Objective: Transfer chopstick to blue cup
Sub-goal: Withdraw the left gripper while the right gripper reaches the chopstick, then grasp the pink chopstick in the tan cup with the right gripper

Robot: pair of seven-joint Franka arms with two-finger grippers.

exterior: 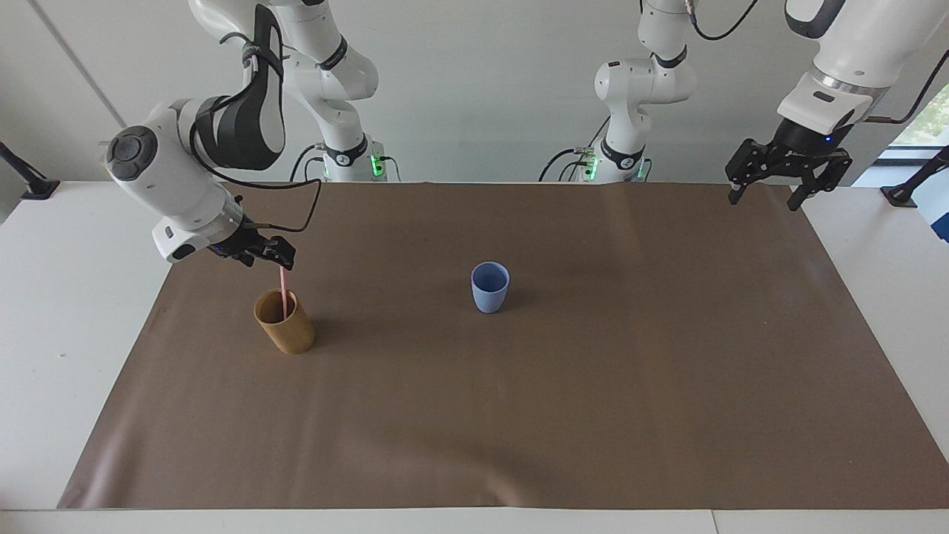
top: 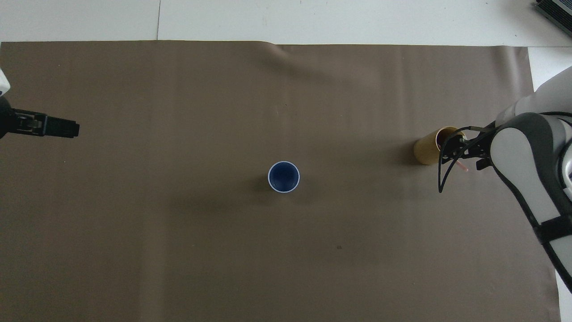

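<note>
The pale-pink chopstick (exterior: 283, 285) stands upright in the tan cup (exterior: 288, 335) toward the right arm's end of the mat. My right gripper (exterior: 281, 260) sits just over that cup, starting to close around the stick's top end. In the overhead view the right gripper (top: 452, 146) covers the tan cup's (top: 425, 152) rim and the stick's tip (top: 463, 167) pokes out beside it. The blue cup (exterior: 489, 288) stands empty and upright at the mat's middle (top: 283, 177). My left gripper (exterior: 787, 187) is open and empty, raised over the mat's edge at the left arm's end (top: 44, 127).
A brown mat (exterior: 519, 415) covers most of the white table (exterior: 67, 311). Only the two cups stand on it. A dark device (top: 556, 11) lies at the table's corner farthest from the robots, at the right arm's end.
</note>
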